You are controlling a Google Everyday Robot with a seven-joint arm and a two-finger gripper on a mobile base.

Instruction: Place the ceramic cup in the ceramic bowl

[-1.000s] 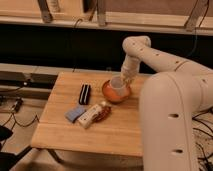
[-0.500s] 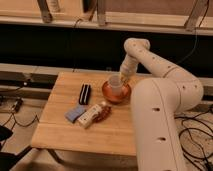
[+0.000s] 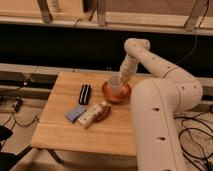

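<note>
The ceramic bowl point(image 3: 116, 93), orange-red and shallow, sits on the wooden table point(image 3: 65, 132) near its far right edge. The ceramic cup point(image 3: 115, 83), pale and tapered, stands upright inside the bowl, toward its back. My gripper point(image 3: 122, 79) comes down from the white arm point(image 3: 150, 60) and sits right at the cup's right side, over the bowl's rim.
A black rectangular object point(image 3: 85, 93) lies left of the bowl. A blue sponge point(image 3: 76, 113) and a brown-and-white packet point(image 3: 94, 114) lie in front of it. My bulky white arm body point(image 3: 160, 125) covers the table's right edge. Cables hang on the floor at both sides.
The arm has shifted a little to the left, so the gripper now stands at the cup's side. The cup stays in the bowl.
</note>
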